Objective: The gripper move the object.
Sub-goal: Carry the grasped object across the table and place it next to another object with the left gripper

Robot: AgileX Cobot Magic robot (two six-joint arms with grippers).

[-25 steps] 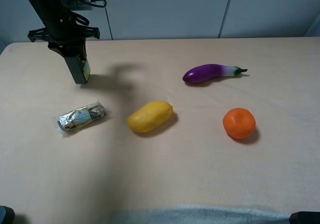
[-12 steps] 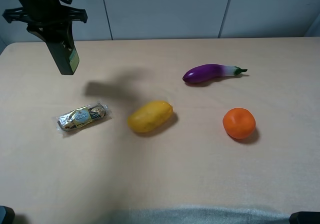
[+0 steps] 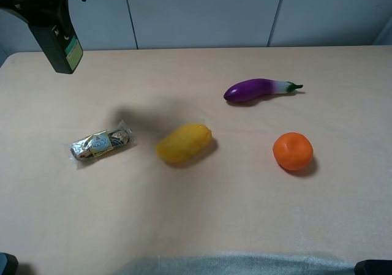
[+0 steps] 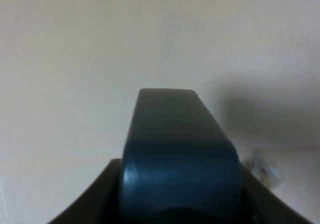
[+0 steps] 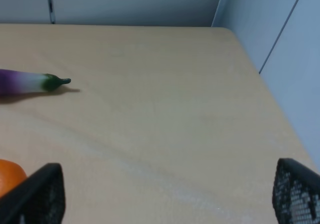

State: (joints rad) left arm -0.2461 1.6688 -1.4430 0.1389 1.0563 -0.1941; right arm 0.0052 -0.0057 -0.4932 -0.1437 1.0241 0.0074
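Observation:
The dark green-black bottle (image 3: 62,51) with a green-yellow label hangs in the air over the table's far left corner. My left gripper (image 3: 50,15) is shut on its top, and the pump head is hidden by the fingers. In the left wrist view the bottle's dark body (image 4: 177,149) fills the middle between the dark fingers (image 4: 95,196), high above the table. My right gripper (image 5: 165,189) is open and empty, high over the table's right side; its black fingertips (image 5: 35,194) show at the frame's edges.
On the beige table (image 3: 202,214) lie a foil-wrapped chocolate pack (image 3: 101,143), a yellow mango-like fruit (image 3: 184,143), an orange (image 3: 293,150) and a purple eggplant (image 3: 260,89). The eggplant's stem end (image 5: 30,81) shows in the right wrist view. A wall runs behind the table.
My left gripper has lifted the bottle off the table and carried it up and toward the far left. Its shadow has slid toward the chocolate pack. The right arm has not moved.

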